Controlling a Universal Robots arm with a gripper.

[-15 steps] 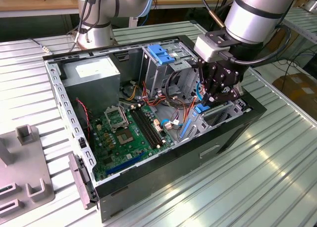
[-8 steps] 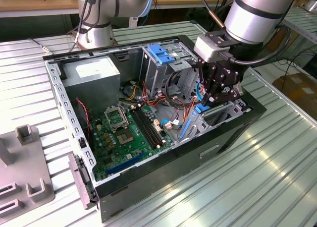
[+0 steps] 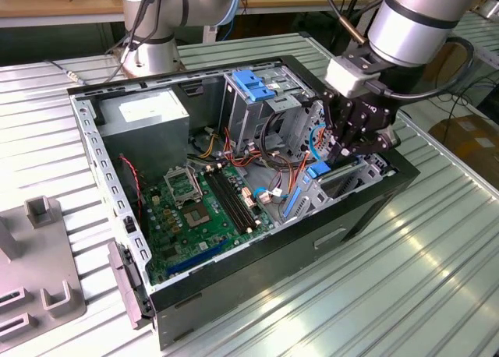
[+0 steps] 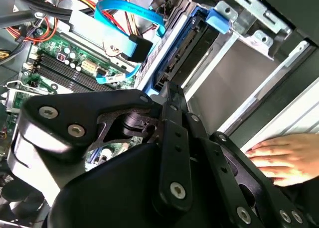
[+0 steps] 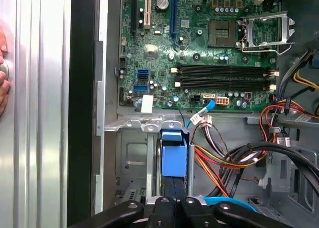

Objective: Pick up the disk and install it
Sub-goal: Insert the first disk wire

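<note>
Ribbed metal desk (image 3: pixel 405 283), open PC case (image 3: pixel 257 273) mid-desk. Hand (image 5: pixel 175 204) looked shut over the disk (image 5: pixel 174 163), edge-on at the drive bay (image 5: pixel 132 161); any tilt could jam it there.

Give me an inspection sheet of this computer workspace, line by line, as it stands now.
Surface: ribbed metal table, carrying an open computer case.
Job's things: disk standing on edge at the drive bay, blue carrier frame showing.
Clutter: grey fixture block at the exterior view's left.
Tool: tool right over the disk's edge.
Cables: blue data cable; red, yellow and orange wires beside the bay.
Surroundings: a person's hand on the table beside the case; another arm's base behind it.
</note>
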